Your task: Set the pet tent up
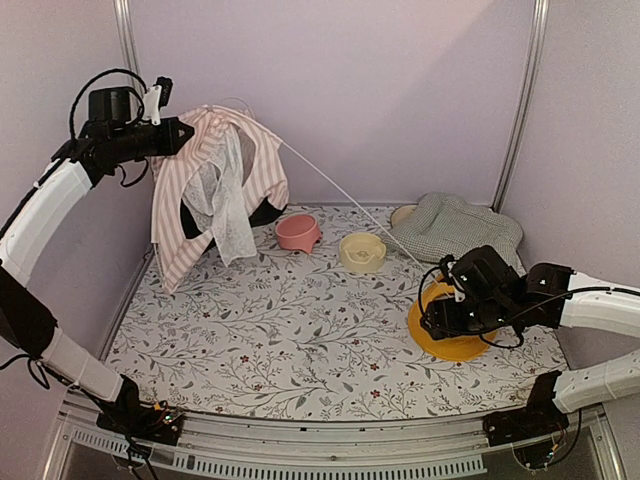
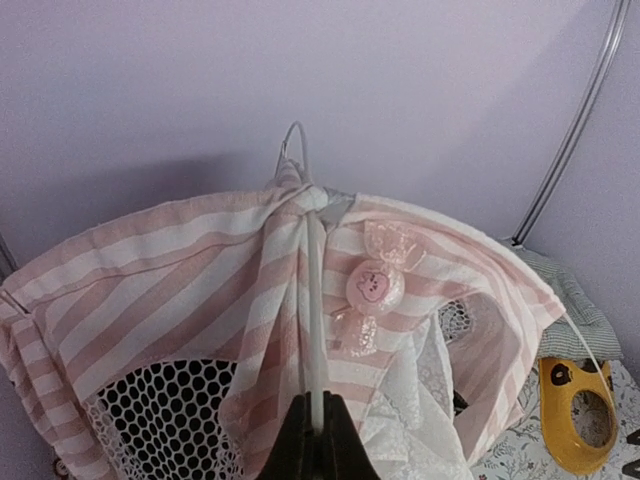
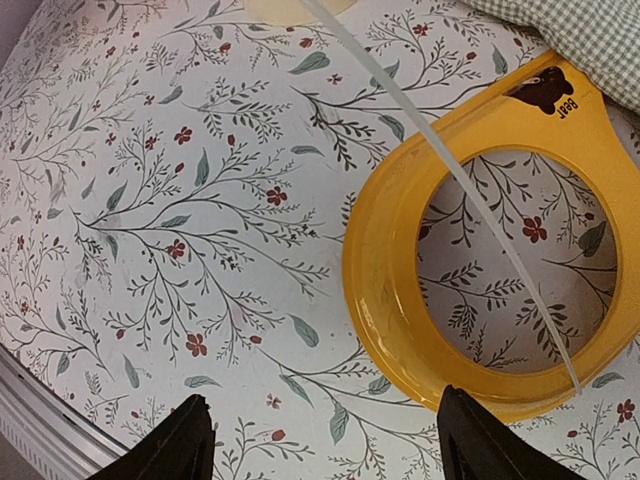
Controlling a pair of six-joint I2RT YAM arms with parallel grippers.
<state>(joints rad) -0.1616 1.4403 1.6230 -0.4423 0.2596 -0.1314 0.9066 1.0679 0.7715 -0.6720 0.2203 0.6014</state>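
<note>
Floral desk [image 1: 300,340] below: my left end effector [image 2: 315,435] clamps the tent [image 1: 215,170] by its top, aloft at far left. My right end effector [image 3: 322,420] hangs open near the pole [image 3: 480,200] tip over the ring [image 3: 385,300]; closing off-line could flick the pole away.

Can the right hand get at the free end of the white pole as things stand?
Probably yes: the right hand is open close by, and the pole end lies uncovered over the yellow ring.
</note>
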